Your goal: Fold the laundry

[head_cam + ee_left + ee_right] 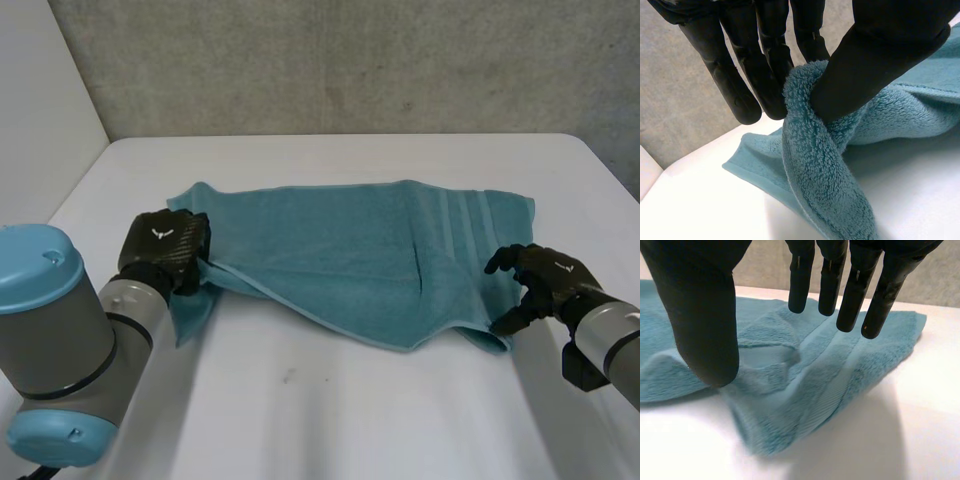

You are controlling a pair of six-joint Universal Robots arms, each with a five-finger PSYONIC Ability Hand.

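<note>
Head view: the teal towel (350, 255) lies spread and rumpled across the middle of the white table (330, 410). The left hand (165, 250) pinches the towel's left edge between thumb and fingers, the cloth bunched there. The right hand (545, 282) hangs at its right near corner, fingers straight and spread, holding nothing.

Place: a robot lab or test cell.
Back wall: a bare grey concrete wall (350, 60) stands just behind the table, rough and unpainted.
Side: a plain white panel (40, 100) closes off the left.
Work surface: a smooth white table (330, 400) with rounded far corners.
Machinery: the left arm (60, 340), with grey joints and light-blue caps, and the right arm (610, 345) reach in from the near edge.
Test piece: a teal towel (340, 250) lies on the table.
</note>
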